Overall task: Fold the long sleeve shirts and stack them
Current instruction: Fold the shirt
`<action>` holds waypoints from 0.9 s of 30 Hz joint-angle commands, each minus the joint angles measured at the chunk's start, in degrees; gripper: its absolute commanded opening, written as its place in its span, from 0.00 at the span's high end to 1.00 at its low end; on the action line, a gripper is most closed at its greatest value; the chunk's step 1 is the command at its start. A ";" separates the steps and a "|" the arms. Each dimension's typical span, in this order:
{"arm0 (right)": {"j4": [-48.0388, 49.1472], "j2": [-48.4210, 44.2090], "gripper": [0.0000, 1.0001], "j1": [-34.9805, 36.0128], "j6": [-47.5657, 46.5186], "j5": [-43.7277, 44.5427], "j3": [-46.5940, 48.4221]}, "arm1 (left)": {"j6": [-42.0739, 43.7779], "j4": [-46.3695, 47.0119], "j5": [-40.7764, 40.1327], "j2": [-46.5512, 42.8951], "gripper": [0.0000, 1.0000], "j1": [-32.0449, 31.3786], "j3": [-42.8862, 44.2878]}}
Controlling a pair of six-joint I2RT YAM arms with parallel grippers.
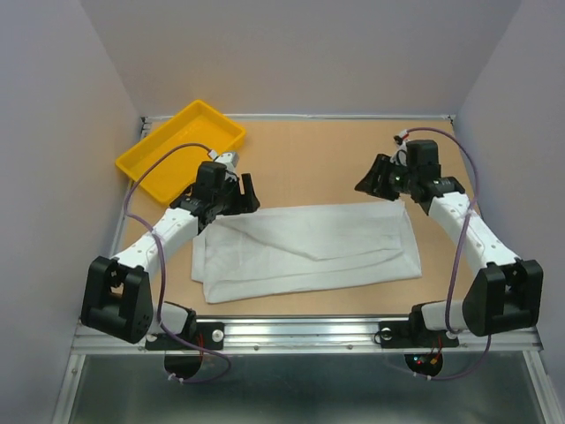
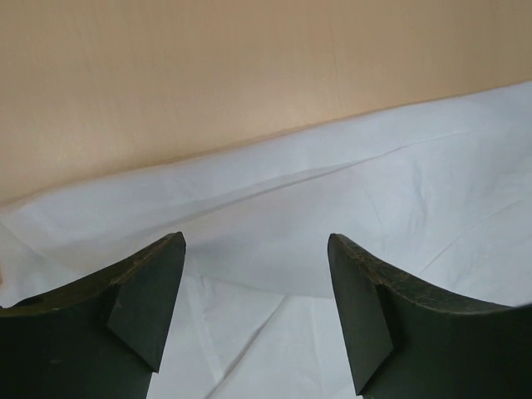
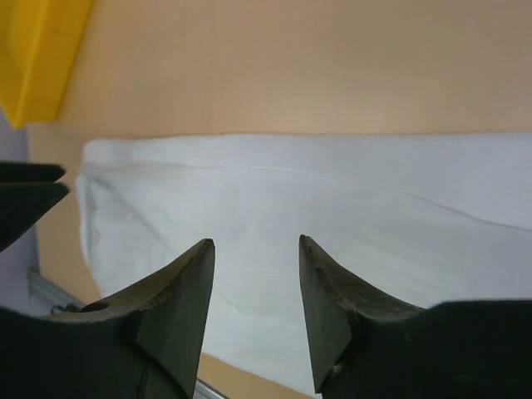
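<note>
One folded white shirt (image 1: 309, 247) lies on the surface (image 1: 327, 159); one yellow tray (image 1: 194, 132) sits far left. The left jaws and right jaws stand spread, empty.

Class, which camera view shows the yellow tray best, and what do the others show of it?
The top view: nearly the whole yellow tray is visible. The right wrist view catches only one corner; the left wrist view shows none of it.
</note>
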 commanded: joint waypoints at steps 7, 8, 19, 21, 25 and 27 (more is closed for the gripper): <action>30.18 11.96 0.50 21.44 8.97 -17.46 -7.41 | -12.99 9.96 -1.08 3.00 0.41 -0.34 -3.39; 33.86 14.41 0.50 22.84 10.02 -18.33 -8.46 | -13.79 10.66 -1.25 3.70 0.41 0.54 -4.35; 41.28 28.05 0.55 24.96 8.89 -23.52 -16.02 | -23.81 18.04 0.14 9.86 0.58 7.73 -16.37; 41.20 28.23 0.56 24.96 8.02 -23.08 -17.78 | -25.12 19.72 2.17 8.81 0.62 8.63 -18.68; 40.85 27.01 0.56 24.96 6.78 -20.71 -21.12 | -25.58 17.79 -0.46 6.79 0.62 9.51 -18.60; 39.88 26.21 0.56 24.96 6.43 -20.01 -21.04 | -25.66 15.95 -1.78 5.74 0.62 10.30 -18.51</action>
